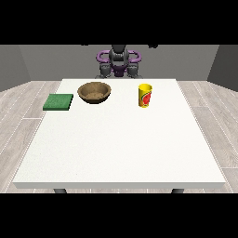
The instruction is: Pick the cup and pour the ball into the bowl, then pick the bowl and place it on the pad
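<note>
Robot [119, 62] seen small, upright, facing camera. Purple loops stick out at both sides of torso. Hand at view's right [152, 45] and hand at view's left [84, 44] raised high, wide apart, only partly seen as dark tips.

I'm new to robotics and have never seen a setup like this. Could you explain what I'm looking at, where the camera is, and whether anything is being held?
The camera stands across a white table and faces a humanoid robot, which shows small at the top. On the table lie three things: a green pad at the view's left, a brown bowl beside it, and a yellow cup standing upright further right. All three sit apart from each other. The robot's hands cannot be made out here, and nothing on the table is being held or touched.
</note>
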